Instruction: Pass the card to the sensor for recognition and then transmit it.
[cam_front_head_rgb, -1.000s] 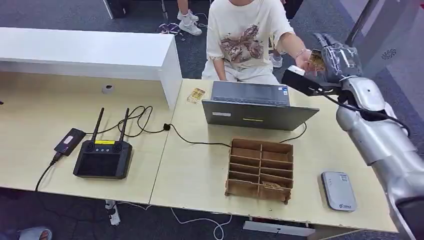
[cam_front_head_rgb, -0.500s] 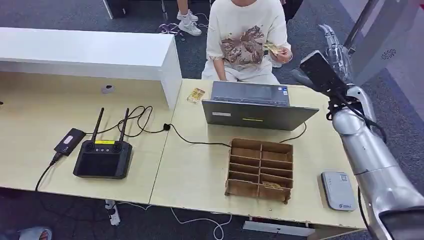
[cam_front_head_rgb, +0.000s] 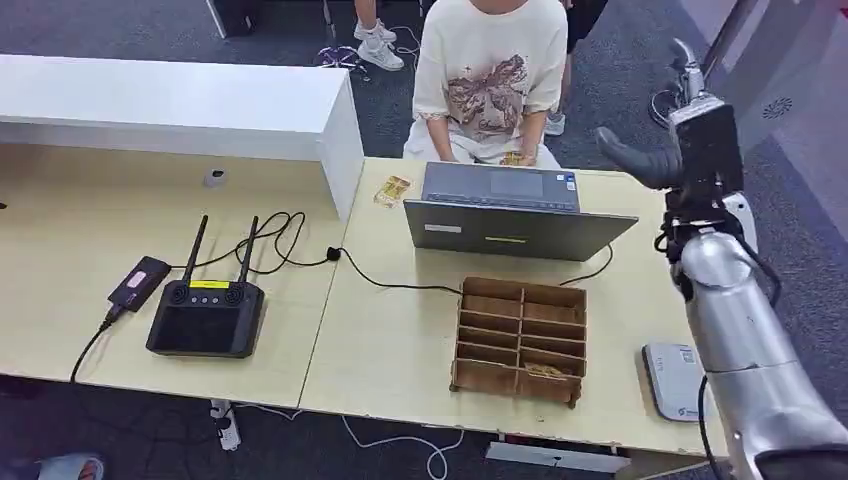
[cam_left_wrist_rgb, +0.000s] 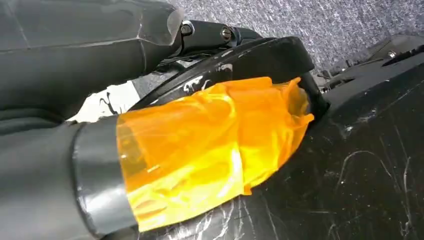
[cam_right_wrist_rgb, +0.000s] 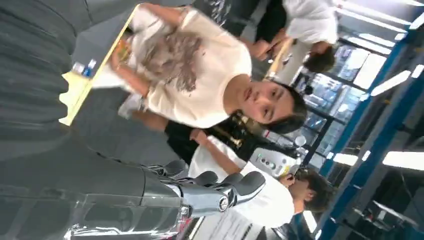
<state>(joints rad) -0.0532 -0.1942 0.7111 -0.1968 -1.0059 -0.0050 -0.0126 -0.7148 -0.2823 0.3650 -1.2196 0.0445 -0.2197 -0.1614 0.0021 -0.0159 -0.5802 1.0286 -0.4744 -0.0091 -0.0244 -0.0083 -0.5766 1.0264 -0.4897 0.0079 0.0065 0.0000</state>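
A person in a cream T-shirt (cam_front_head_rgb: 490, 70) sits behind the laptop and holds a small yellowish card (cam_front_head_rgb: 512, 158) low, just past the laptop's far edge. My right hand (cam_front_head_rgb: 686, 100) is raised off the table's far right corner, fingers apart and holding nothing. In the right wrist view its fingers (cam_right_wrist_rgb: 220, 187) are spread in the air with the person (cam_right_wrist_rgb: 200, 85) beyond. The grey-white card sensor (cam_front_head_rgb: 675, 381) lies at the front right of the table, partly behind my right forearm. My left hand (cam_left_wrist_rgb: 75, 165) appears close up with orange tape on it; its grasp is unclear.
An open grey laptop (cam_front_head_rgb: 505, 210) stands mid-table. In front of it is a wooden divider box (cam_front_head_rgb: 520, 338) with a card in a front slot. Another yellowish card (cam_front_head_rgb: 392, 190) lies left of the laptop. A black remote controller (cam_front_head_rgb: 207, 312), cables and a white shelf (cam_front_head_rgb: 180, 100) are on the left.
The person took the card from my right hand and drew it down behind the laptop. My right hand, now holding nothing, turned and swung right and slightly back.
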